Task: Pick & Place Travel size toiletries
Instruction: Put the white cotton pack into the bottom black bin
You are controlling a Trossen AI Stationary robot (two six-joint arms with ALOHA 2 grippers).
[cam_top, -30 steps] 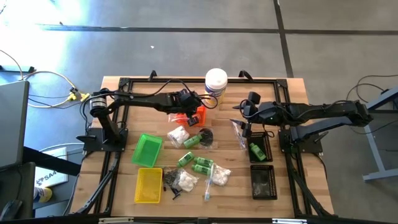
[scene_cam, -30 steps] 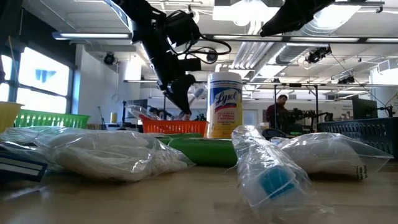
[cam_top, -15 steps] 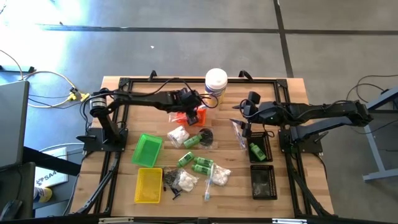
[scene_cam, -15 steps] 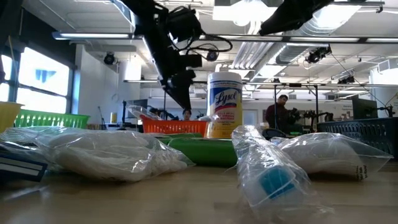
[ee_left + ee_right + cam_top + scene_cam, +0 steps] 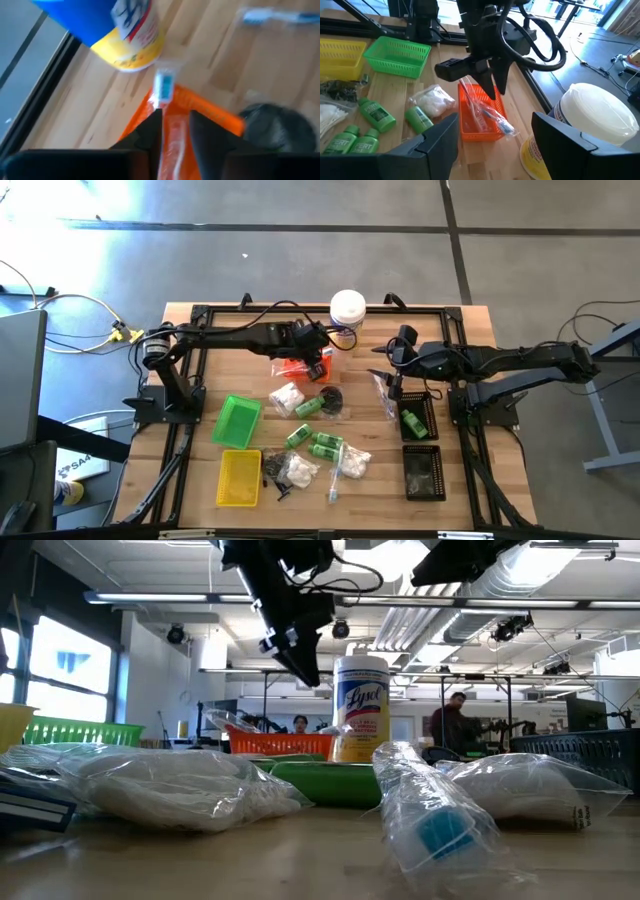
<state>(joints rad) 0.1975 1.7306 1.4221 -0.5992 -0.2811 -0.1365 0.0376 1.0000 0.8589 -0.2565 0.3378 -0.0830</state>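
From where I stand the left gripper (image 5: 487, 80) hangs just above the orange tray (image 5: 479, 116) near the white canister (image 5: 347, 308), its fingers drawn narrow with nothing between them that I can make out, and a clear-wrapped stick (image 5: 487, 114) with a blue end lies lengthwise in the tray right beneath it; to my eye that stick has been put there on purpose, since the tray looks like the bin for those long wrapped items. The right gripper (image 5: 392, 376) waits with its jaws wide and empty, just beside the nearer black tray (image 5: 429, 412), which holds a green bottle (image 5: 412, 421), so that tray seems kept for the bottles. The rest of the toiletries lie loose in the middle of the table (image 5: 187, 321): more green bottles (image 5: 321, 445), bags of white fluff (image 5: 288, 397) and small black pieces (image 5: 273, 468). The green tray (image 5: 236, 421) and the yellow tray (image 5: 240, 478) look empty from above, so I judge the sorting is barely begun
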